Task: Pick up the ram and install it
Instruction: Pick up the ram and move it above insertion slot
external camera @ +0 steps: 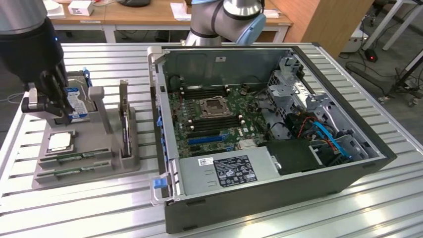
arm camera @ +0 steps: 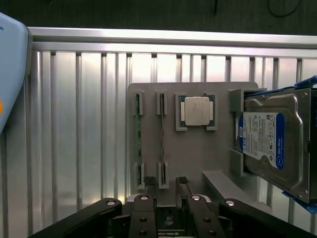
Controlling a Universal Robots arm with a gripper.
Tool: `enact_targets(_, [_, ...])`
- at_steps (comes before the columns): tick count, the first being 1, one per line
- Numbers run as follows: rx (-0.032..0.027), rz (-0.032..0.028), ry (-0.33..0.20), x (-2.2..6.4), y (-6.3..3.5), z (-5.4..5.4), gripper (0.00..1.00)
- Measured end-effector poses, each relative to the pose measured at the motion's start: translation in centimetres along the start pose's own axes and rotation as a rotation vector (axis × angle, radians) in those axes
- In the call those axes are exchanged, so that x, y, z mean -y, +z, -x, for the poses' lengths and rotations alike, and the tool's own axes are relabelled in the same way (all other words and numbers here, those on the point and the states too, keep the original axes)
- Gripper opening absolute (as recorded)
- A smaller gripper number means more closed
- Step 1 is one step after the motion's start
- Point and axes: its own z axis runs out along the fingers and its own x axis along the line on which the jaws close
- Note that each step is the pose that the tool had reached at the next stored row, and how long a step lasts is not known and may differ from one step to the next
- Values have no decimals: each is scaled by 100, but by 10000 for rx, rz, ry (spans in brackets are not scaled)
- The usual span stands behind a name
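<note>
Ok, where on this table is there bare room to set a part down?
Bare slats lie between the grey fixture and the near edge of the table, and at the exterior view's right, past the computer case. The gap between fixture and case is narrow. The fixture is crowded: hard drive, processor, ram.

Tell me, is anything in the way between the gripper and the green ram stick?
Nothing visible is. The open gripper hangs over the ram, which sits bare in its slot on the grey holder. The hard drive stands off to one side, not between them.
</note>
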Motion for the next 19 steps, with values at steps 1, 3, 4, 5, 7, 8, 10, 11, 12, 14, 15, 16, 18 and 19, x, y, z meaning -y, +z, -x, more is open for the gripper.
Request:
enact_targets(1, [0, 0, -3, 0, 13, 0, 29])
enact_targets(3, [0, -1, -5, 0, 38, -1, 29])
enact_targets(4, [1, -1, -7, 1, 50, -1, 29])
enact_targets(5, [0, -1, -9, 1, 61, -1, 29])
enact_targets(7, [-1, 1, -14, 1, 85, -2, 29])
enact_targets(8, [0, 1, -18, 1, 98, -2, 29])
enact_targets(10, [0, 0, -24, 1, 118, -2, 29])
enact_targets(11, [0, 0, -27, 1, 126, -2, 29])
enact_targets(12, [-1, 1, -31, 1, 133, -2, 29])
enact_targets(14, [-1, 2, -39, 1, 150, -3, 29])
enact_targets(15, [-1, 2, -43, 2, 160, -3, 29])
enact_targets(16, [-1, 2, -48, 2, 171, -3, 29])
enact_targets(18, [-1, 1, -56, 2, 196, -4, 29])
enact_targets(19, [0, 0, -60, 2, 209, -4, 29])
